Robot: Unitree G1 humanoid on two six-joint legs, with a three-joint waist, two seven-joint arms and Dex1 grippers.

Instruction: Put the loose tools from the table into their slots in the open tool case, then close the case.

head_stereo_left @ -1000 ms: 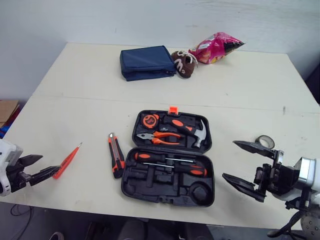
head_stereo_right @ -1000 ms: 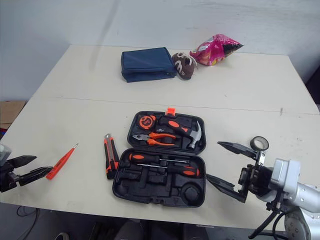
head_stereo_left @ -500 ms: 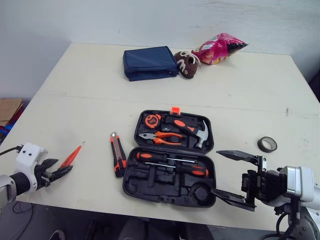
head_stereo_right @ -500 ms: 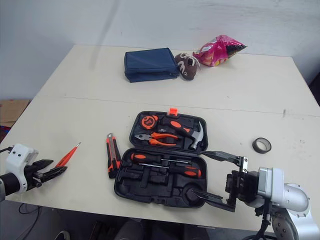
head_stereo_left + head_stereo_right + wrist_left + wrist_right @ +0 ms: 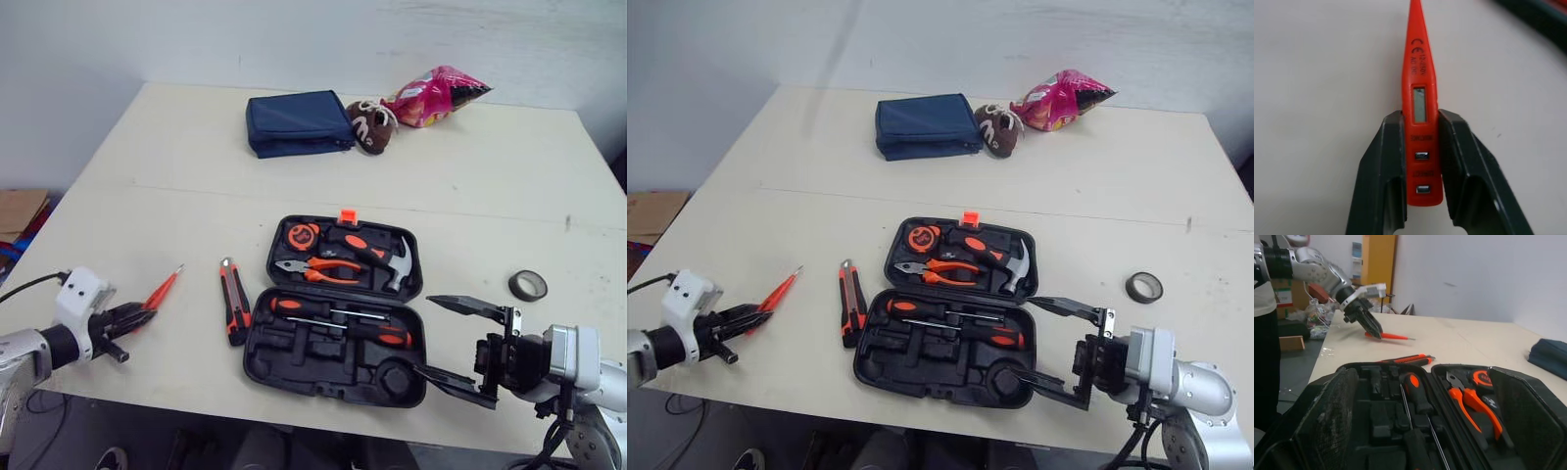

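Note:
An orange tester pen (image 5: 163,290) lies near the table's left front edge. My left gripper (image 5: 134,316) is shut on its rear end; in the left wrist view both fingers (image 5: 1387,161) press the sides of the tester pen (image 5: 1420,73). The open black tool case (image 5: 294,345) sits at centre front and holds a hammer (image 5: 397,260), pliers (image 5: 319,268), a tape measure (image 5: 301,235) and screwdrivers (image 5: 338,311). An orange-black utility knife (image 5: 232,301) lies loose just left of the case. My right gripper (image 5: 460,338) is open at the case's front right corner, holding nothing.
A roll of black tape (image 5: 528,285) lies right of the case. At the far side are a navy pouch (image 5: 297,121), a brown plush toy (image 5: 370,126) and a pink snack bag (image 5: 437,95). The table's front edge runs just below both grippers.
My left gripper has moved in along the tester pen and shut on it. The right gripper came in low to the case's front right corner, still open.

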